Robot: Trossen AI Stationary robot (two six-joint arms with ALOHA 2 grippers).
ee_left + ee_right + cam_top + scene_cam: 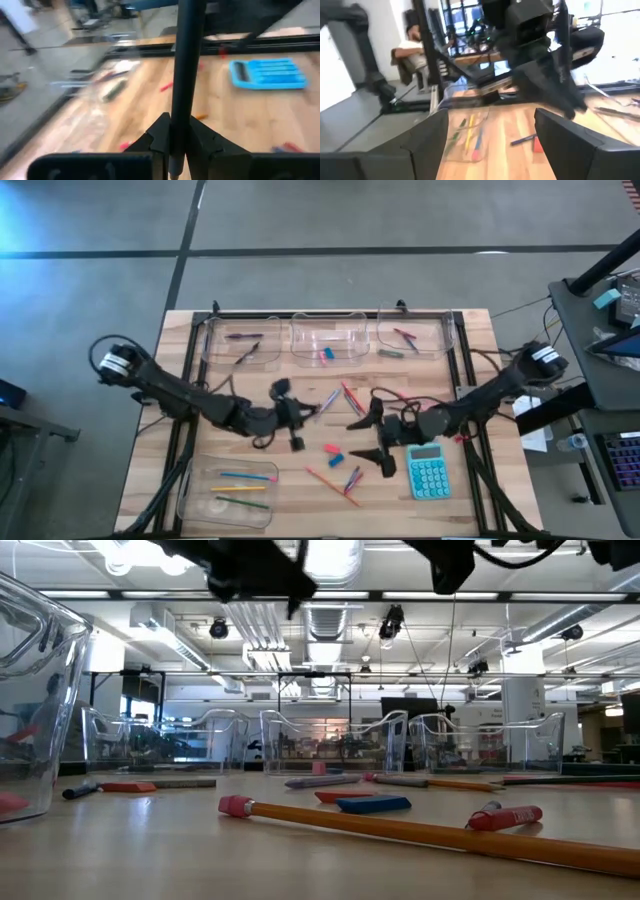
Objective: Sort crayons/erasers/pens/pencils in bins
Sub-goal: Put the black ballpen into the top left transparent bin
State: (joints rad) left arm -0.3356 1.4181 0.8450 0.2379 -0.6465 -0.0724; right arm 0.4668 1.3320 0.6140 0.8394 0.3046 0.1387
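My left gripper point(303, 416) is at the table's middle, shut on a slim dark pen point(186, 60). My right gripper point(372, 440) is open and empty just to its right, above loose sticks; its fingers stand wide apart in the right wrist view point(495, 145). A pink eraser point(332, 448) and a blue eraser point(337, 460) lie between the grippers. An orange pencil point(328, 481) lies nearer the front edge. Three clear bins stand along the far edge: one with pens point(240, 340), one with erasers point(328, 340), one with crayons point(412, 335). A fourth bin point(228, 492) at the near left holds pencils. My left gripper pinches the pen between its two fingers point(161, 137), at a stretch near one end point(178, 131). The pen's long part stands up across the fingers, rising toward the wrist camera. It is off the table.
A teal calculator point(430, 472) lies at the near right, beside my right gripper. Red and pink sticks point(350, 398) lie at the middle, and a short stick point(352, 478) lies by the orange pencil. A black frame runs along the table's sides.
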